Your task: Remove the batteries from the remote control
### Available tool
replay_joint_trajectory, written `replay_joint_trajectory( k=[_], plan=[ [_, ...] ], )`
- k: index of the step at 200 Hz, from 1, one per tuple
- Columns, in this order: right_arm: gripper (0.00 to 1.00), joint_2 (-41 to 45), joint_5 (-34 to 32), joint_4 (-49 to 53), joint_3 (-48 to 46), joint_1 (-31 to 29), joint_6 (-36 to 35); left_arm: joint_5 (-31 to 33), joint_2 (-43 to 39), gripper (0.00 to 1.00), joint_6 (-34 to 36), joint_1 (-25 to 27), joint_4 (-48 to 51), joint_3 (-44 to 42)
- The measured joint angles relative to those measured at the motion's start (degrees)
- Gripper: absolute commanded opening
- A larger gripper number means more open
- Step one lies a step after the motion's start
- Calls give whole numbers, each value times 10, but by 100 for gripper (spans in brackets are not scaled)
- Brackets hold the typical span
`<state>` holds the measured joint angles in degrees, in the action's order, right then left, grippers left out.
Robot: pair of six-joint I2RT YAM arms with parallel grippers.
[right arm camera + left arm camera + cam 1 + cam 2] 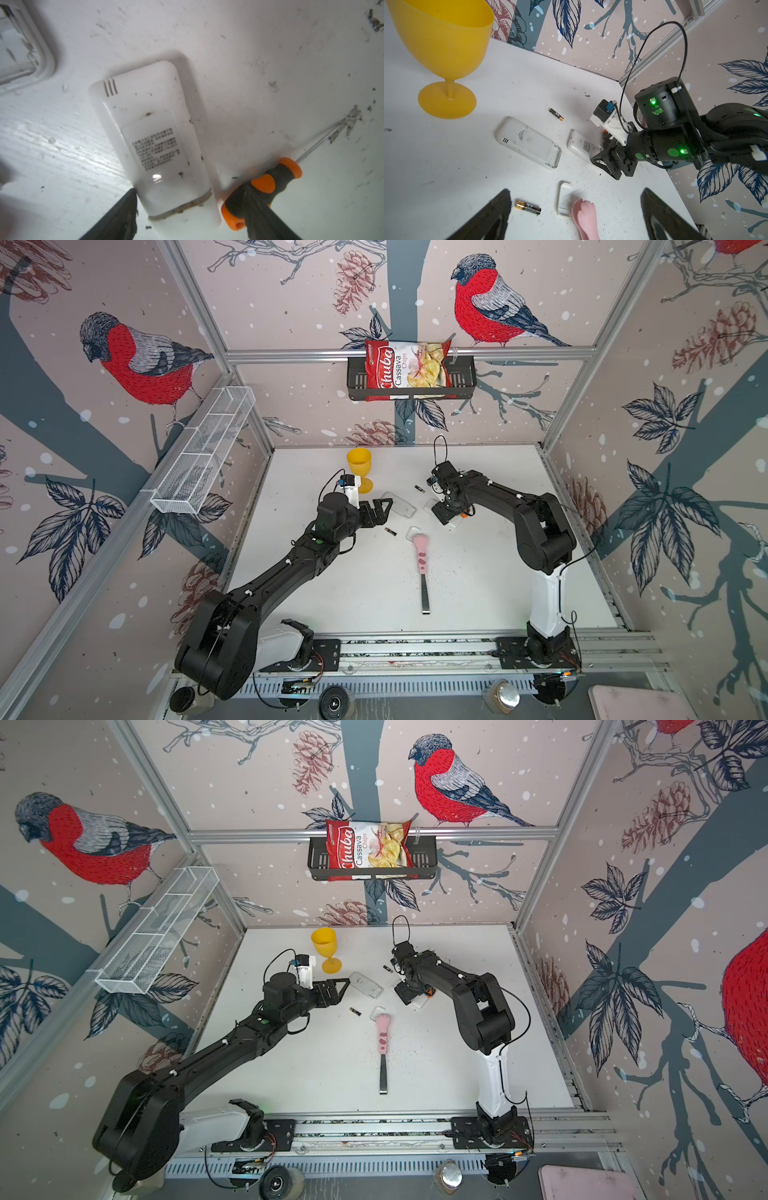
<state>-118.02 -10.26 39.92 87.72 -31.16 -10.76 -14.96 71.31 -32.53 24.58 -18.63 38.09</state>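
Note:
Two white remote controls lie back-up mid-table. One (399,506) (527,143) shows a bare end bay. Across the end of the other (153,135) (581,145) my right gripper (189,193) (446,514) is open: one finger touches its edge, and the other is over an orange-and-black screwdriver (270,182) beside it. Two batteries lie loose on the table, one (419,488) (556,114) behind the remotes. The other (390,531) (528,207) is well below my open, empty left gripper (576,192) (382,510).
A loose white battery cover (563,197) rests against a dark-handled tool with a pink head. A yellow goblet (360,468) stands behind my left gripper. On the back wall a black basket (465,377) holds a chips bag. A white wire basket (203,456) hangs on the left wall.

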Motion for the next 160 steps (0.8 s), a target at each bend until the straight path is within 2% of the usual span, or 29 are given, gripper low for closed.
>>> replay_joint_trajectory(
  k=[34, 63, 84, 124, 160],
  plan=[
    [80, 14, 5, 0, -6, 6, 0, 2, 37, 93, 42, 12, 36, 59],
    [81, 55, 35, -16, -10, 18, 7, 14, 123, 94, 134, 32, 104, 193],
    [81, 87, 62, -48, -27, 39, 38, 17, 192, 94, 207, 44, 159, 293],
    [83, 208, 85, -147, -150, 118, 137, 15, 325, 92, 377, 84, 268, 465],
    [88, 364, 152, -265, -304, 194, 232, 17, 445, 95, 507, 112, 365, 598]
  ],
)
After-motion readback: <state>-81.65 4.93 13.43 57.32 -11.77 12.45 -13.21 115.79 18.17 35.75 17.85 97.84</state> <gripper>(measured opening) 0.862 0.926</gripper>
